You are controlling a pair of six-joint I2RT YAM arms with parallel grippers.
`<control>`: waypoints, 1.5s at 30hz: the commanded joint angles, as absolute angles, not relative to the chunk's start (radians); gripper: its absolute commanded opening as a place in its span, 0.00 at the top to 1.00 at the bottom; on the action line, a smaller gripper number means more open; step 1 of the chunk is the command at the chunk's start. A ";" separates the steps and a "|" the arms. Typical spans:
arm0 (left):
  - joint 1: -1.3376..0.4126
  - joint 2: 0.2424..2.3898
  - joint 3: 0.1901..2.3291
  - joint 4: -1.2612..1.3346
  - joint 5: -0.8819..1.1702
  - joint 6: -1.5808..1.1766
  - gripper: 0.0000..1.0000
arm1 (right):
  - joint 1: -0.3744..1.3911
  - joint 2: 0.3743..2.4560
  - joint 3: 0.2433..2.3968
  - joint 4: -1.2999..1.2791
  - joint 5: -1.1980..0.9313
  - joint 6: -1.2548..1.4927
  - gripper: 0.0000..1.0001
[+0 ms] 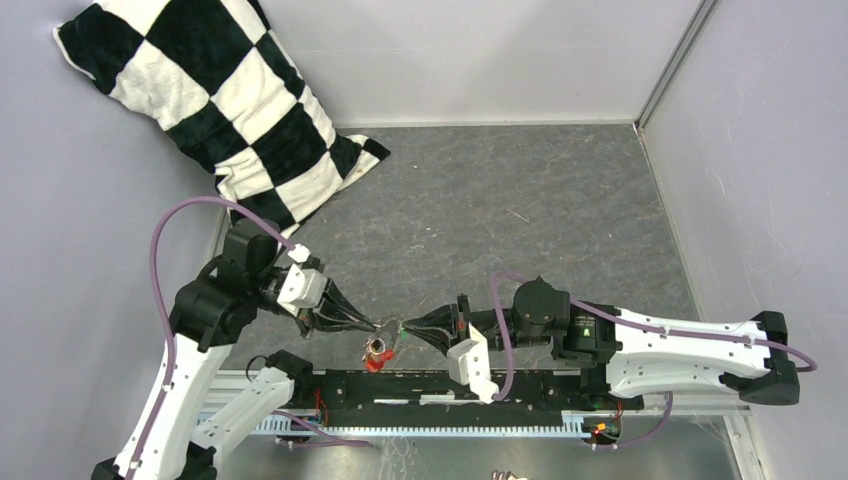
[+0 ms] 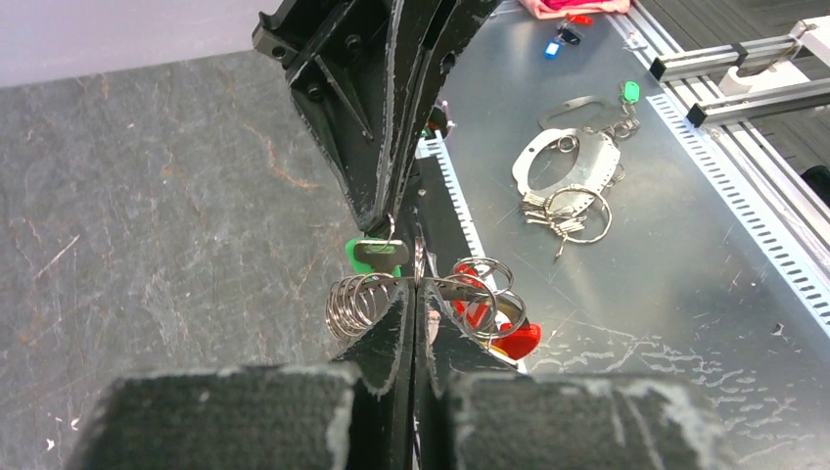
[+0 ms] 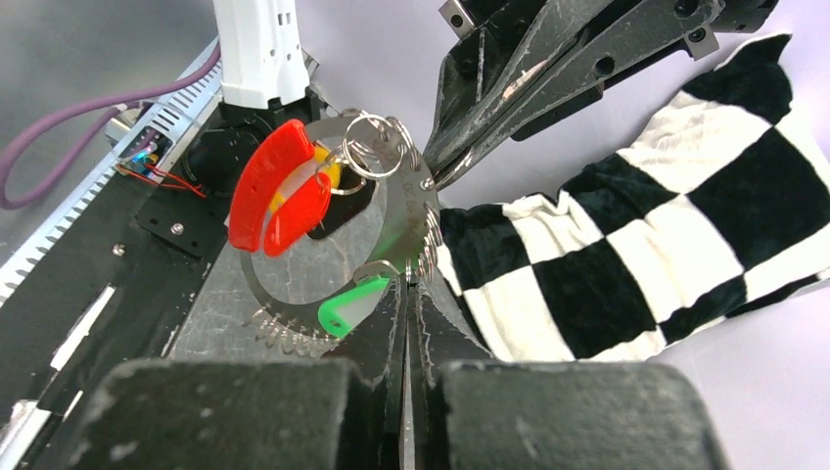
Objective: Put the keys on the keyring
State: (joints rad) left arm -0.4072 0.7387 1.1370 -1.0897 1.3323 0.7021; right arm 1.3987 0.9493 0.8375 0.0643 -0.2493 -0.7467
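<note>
Two sets of fingers meet tip to tip high over the desk (image 1: pixel 520 200), both fully closed. The left fingers (image 2: pixel 416 294) clamp the rim of the keyring (image 3: pixel 256 286), which hangs between the two sets of tips. The right fingers (image 3: pixel 406 284) look pinched on the green key (image 3: pixel 347 308), hard against the ring; the exact contact is hidden by the tips. The key's green head sticks out just left of the right fingertips in the right wrist view, and just under them in the left wrist view. The red key (image 3: pixel 299 217) and yellow key (image 3: pixel 330 174) hang bunched on small rings at the far side of the keyring from the right fingers, close to the left fingertips. The ring's wire coils show below the green key. Past the left fingers, spare key rings (image 2: pixel 577 211) lie on a metal plate (image 2: pixel 685 313). A checkered pillow (image 1: pixel 230 90) sits well behind the left fingers.
</note>
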 commanded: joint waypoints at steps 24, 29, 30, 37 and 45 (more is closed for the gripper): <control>-0.411 0.728 1.172 -1.058 1.426 0.759 0.98 | 1.417 1.016 1.004 0.002 -0.313 -0.933 1.00; -0.411 0.735 1.169 -1.060 1.421 0.764 0.98 | 1.419 1.020 1.009 0.002 -0.328 -0.943 1.00; -0.411 0.736 1.169 -1.060 1.418 0.765 0.98 | 1.419 1.021 1.009 0.002 -0.331 -0.944 1.00; -0.410 0.739 1.172 -1.060 1.416 0.771 0.98 | 1.418 1.026 1.013 -0.022 -0.344 -0.956 1.00; -0.410 0.740 1.173 -1.060 1.407 0.773 0.98 | 1.419 1.029 1.019 -0.017 -0.343 -0.975 1.00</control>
State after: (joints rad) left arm -0.4076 0.7353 1.1530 -1.0889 1.3895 0.7380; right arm 1.4120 1.0286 0.9688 -0.0360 -0.3328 -0.9524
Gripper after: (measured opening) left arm 0.022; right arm 0.009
